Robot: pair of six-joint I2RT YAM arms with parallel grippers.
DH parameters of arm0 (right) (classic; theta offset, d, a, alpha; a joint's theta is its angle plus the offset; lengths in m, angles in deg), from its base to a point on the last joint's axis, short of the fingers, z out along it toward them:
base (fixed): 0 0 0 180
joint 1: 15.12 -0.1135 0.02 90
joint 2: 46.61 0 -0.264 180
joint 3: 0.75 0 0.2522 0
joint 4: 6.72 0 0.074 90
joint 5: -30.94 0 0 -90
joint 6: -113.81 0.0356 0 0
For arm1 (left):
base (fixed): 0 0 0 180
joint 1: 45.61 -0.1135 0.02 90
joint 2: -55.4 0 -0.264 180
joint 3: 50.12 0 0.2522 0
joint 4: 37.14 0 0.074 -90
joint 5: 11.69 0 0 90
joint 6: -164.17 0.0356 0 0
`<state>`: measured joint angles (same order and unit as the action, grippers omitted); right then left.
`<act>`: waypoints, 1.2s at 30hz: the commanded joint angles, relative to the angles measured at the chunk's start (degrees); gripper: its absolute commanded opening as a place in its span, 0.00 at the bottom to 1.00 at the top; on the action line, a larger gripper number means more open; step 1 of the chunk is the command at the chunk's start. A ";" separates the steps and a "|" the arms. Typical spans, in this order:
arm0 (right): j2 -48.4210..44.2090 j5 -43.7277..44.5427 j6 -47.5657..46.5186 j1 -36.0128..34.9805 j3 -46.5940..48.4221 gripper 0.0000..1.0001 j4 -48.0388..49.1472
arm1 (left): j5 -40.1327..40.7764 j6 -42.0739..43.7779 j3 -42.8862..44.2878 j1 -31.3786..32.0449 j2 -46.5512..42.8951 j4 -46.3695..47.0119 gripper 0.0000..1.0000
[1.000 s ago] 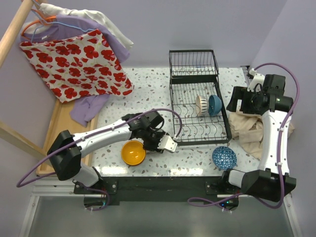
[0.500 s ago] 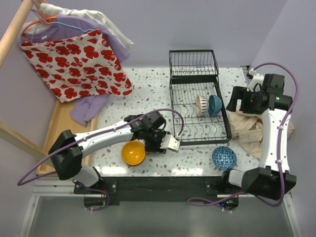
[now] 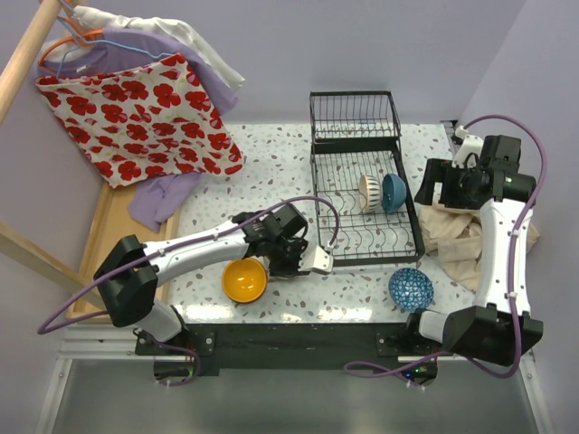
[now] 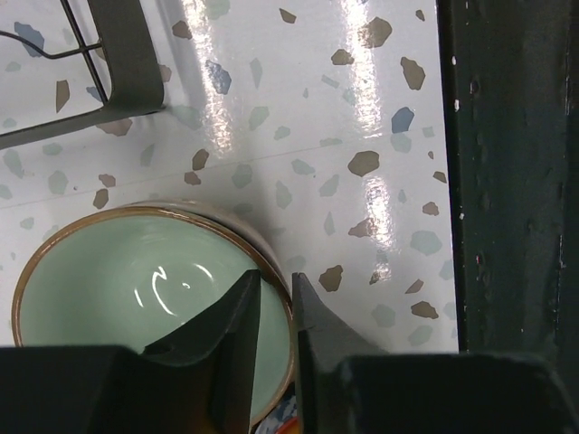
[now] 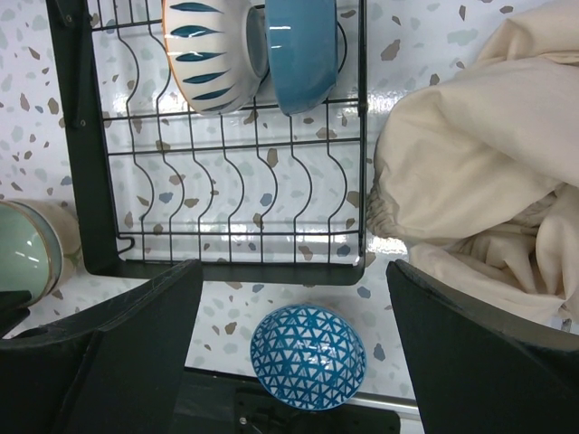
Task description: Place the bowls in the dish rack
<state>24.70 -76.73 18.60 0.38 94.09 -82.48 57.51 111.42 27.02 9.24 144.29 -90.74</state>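
Nearest, by the front edge of the bench (image 3: 271, 163), sit the blue-white patterned bowl (image 3: 411, 288) and the orange bowl (image 3: 244, 279), both loose. Just behind, the left pincer (image 4: 276, 298) looks clenched across the pale green bowl's (image 4: 136, 298) rim, one finger inside. The dish rack (image 3: 366, 259) lies just beyond, to its right, holding a cream striped bowl (image 3: 369, 193) and a plain blue bowl (image 3: 393, 192) on edge. The right pincer (image 5: 294, 271) hangs spread wide, empty, above the rack.

The black dish rack (image 5: 90, 163) holds a plain blue bowl (image 5: 303, 45) and a blue-stroked white bowl (image 5: 213, 50); beside the rack sits a brown-rimmed pale green bowl (image 4: 136, 289) on the speckled bench (image 4: 317, 108).
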 commanded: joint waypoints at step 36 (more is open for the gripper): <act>1.73 0.18 0.82 0.31 1.10 0.87 1.00 | 4.54 3.52 9.30 -0.18 -6.61 -2.79 0.00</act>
<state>26.17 -76.60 18.88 0.38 94.11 -82.37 62.47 112.93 34.95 9.07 140.74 -95.26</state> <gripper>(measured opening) 0.870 0.021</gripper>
